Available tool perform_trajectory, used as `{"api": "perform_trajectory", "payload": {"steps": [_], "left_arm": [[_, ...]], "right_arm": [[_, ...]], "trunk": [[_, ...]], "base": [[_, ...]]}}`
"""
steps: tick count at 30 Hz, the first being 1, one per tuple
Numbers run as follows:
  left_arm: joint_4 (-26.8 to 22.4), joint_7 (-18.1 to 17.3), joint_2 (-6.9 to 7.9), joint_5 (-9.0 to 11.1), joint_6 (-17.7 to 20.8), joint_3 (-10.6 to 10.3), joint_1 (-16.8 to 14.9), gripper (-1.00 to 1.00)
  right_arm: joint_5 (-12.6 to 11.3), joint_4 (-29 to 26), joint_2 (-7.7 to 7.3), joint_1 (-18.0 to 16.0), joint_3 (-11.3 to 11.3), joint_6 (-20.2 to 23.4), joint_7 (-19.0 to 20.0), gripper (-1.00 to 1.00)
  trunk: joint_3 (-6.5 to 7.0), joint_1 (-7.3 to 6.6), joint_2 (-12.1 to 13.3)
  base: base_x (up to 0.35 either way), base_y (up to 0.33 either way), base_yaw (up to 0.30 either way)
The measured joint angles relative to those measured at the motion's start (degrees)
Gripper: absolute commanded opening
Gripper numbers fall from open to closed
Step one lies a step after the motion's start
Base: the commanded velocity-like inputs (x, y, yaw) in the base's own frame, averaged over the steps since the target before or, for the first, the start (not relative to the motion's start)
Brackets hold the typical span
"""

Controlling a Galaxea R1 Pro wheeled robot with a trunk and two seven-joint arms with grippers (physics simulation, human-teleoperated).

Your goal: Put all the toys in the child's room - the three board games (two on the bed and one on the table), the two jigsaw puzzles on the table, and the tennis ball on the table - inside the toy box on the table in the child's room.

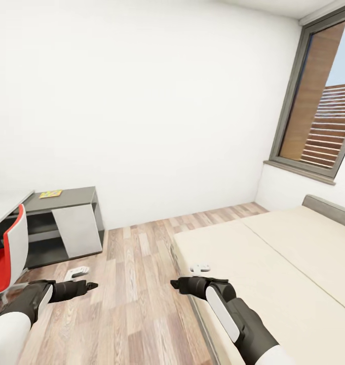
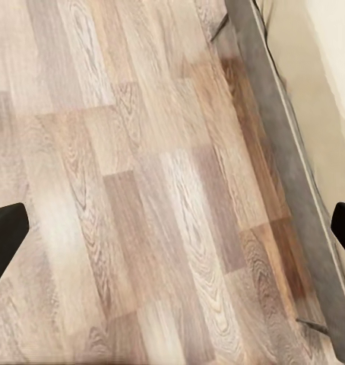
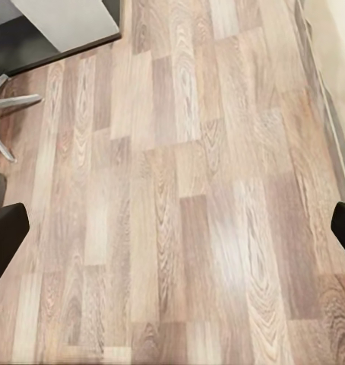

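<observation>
The bed [image 1: 283,263], with a plain beige cover and a grey headboard, fills the right side of the head view; no board games lie on the part I see. At the left, a sliver of the pale table [image 1: 5,202] joins a lower dark-grey cabinet [image 1: 66,200]. On the cabinet lies a flat box [image 1: 50,193] printed in yellow, green and pink, like a jigsaw puzzle. The toy box and tennis ball are out of view. My left gripper [image 1: 92,286] and right gripper [image 1: 174,284] hang open and empty over the wood floor. One dark fingertip [image 2: 5,236] and another [image 3: 344,226] sit at the wrist views' edges.
A red-and-white chair [image 1: 7,251] stands at the left beside the table, its legs [image 3: 5,114] near the cabinet. A small white part of my left gripper shows over the floor and another [image 1: 200,266] of my right gripper over the bed's near corner. The bed's grey frame [image 2: 283,160] borders the floor strip. A window [image 1: 319,116] is at the right.
</observation>
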Motion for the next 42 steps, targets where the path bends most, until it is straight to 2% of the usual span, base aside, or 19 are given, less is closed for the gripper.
{"api": "perform_trajectory", "payload": {"steps": [9, 22, 32, 42], "left_arm": [[0.0, 0.0, 0.0, -0.02, -0.02, 0.02, 0.0, 1.0], [0.0, 0.0, 0.0, -0.02, 0.03, 0.01, 0.0, 1.0], [0.0, 0.0, -0.04, -0.02, 0.02, 0.03, 0.0, 1.0], [0.0, 0.0, -0.03, -0.02, 0.05, 0.03, 0.0, 1.0]], "right_arm": [[-0.01, 0.0, 0.0, 0.0, 0.0, -0.01, 0.0, 1.0], [0.0, 0.0, 0.0, 0.0, 0.0, 0.0, 0.0, 1.0], [-0.01, 0.0, 0.0, 0.0, 0.0, -0.06, 0.0, 1.0], [0.0, 0.0, 0.0, 0.0, 0.02, -0.07, 0.0, 1.0]], "trunk": [[0.02, 0.01, 0.0], [0.02, 0.0, 0.0], [0.02, 0.0, 0.0], [0.02, 0.0, 0.0]], "base": [[-0.033, -0.036, 0.083], [-0.026, -0.045, 0.235], [-0.001, -0.062, 0.074], [0.0, -0.01, 0.243]]}}
